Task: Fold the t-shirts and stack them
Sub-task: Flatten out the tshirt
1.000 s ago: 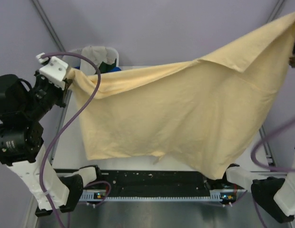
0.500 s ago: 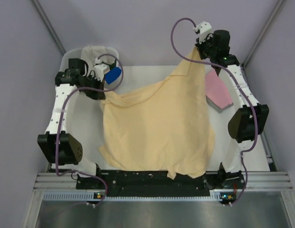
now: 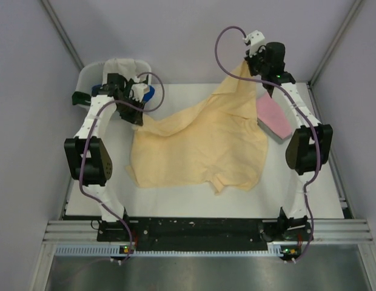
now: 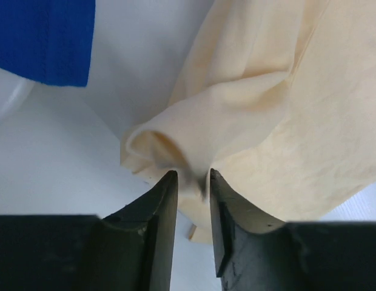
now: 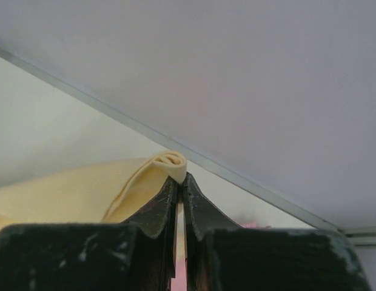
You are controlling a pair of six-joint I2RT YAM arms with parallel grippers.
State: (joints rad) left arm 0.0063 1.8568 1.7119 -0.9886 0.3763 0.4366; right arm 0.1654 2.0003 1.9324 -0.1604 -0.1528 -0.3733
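Note:
The pale peach-yellow t-shirt (image 3: 200, 145) lies mostly spread on the white table. My left gripper (image 3: 138, 115) is low at its back left corner. In the left wrist view the jaws (image 4: 189, 179) are opening to let go of a bunched fold of the shirt (image 4: 267, 121). My right gripper (image 3: 253, 60) holds the shirt's other corner lifted at the back right. In the right wrist view it (image 5: 180, 177) is shut on a rolled edge of the shirt (image 5: 167, 162). A folded pink t-shirt (image 3: 273, 118) lies at the right, beside the right arm.
A white plastic tub (image 3: 91, 76) stands at the back left with cream-white cloth, a blue shirt (image 3: 145, 94) and a dark green one (image 3: 79, 97) hanging from it. The blue shirt (image 4: 48, 36) is close to the left gripper. Walls stand close around the table.
Both grippers moved down toward the table with the yellow shirt. The shirt dropped from hanging to lying on the table, and its hem pulled back from the front edge.

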